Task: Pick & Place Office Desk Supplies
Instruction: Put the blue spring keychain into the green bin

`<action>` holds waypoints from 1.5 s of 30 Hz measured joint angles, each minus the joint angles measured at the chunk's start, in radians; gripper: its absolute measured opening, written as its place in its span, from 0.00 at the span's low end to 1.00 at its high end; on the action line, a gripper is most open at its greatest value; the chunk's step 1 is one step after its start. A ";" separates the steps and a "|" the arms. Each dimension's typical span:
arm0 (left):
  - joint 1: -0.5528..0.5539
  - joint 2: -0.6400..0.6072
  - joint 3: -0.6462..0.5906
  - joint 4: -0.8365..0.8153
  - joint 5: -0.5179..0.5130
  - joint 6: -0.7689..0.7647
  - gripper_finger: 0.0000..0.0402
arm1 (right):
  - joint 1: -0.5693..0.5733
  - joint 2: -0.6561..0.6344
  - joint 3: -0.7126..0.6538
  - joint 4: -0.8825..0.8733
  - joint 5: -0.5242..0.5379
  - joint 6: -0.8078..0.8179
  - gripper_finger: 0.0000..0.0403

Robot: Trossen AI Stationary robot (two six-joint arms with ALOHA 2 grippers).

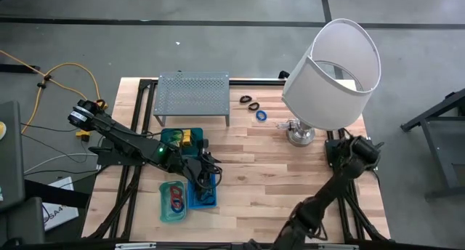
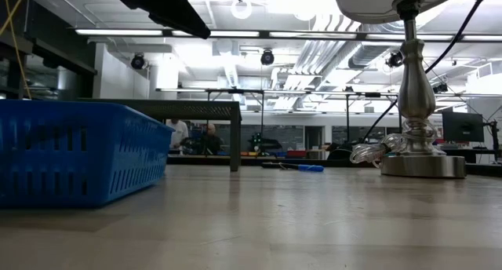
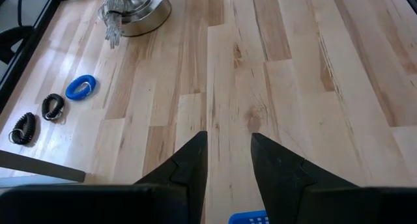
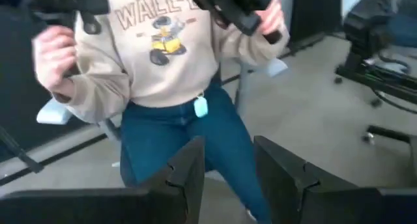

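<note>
A blue ring (image 1: 261, 115) and two black loops (image 1: 249, 102) lie flat on the wooden table, right of the grey rack; the left wrist view shows the ring (image 3: 80, 88) and loops (image 3: 53, 106) too. Red and blue rings lie in a teal tray (image 1: 173, 203), and yellow packets in a green tray (image 1: 182, 139). My left gripper (image 3: 228, 136) hovers open over the blue tray (image 1: 205, 195), with nothing between its fingers. My right gripper (image 4: 228, 142) is open and empty out past the table's near edge, and its wrist view looks off the table at a seated person.
A big white-shaded lamp (image 1: 330, 72) stands at the far right, with a coiled cord at its base (image 3: 133, 9). The grey perforated rack (image 1: 192, 94) stands at the far middle. Bare wood spans the table's middle (image 1: 283, 177). The seated person holds dark controllers (image 4: 241, 9).
</note>
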 joint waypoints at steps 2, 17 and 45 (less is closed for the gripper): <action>-0.003 0.000 0.000 0.000 0.000 -0.001 0.28 | 0.007 -0.034 0.000 -0.048 0.055 0.010 0.30; -0.013 0.000 0.000 0.000 0.021 0.007 0.28 | 0.281 -0.131 0.000 -0.181 1.072 -0.058 0.30; -0.012 0.000 0.000 0.002 0.023 0.008 0.28 | 0.288 -0.671 0.000 -0.874 0.932 0.146 0.30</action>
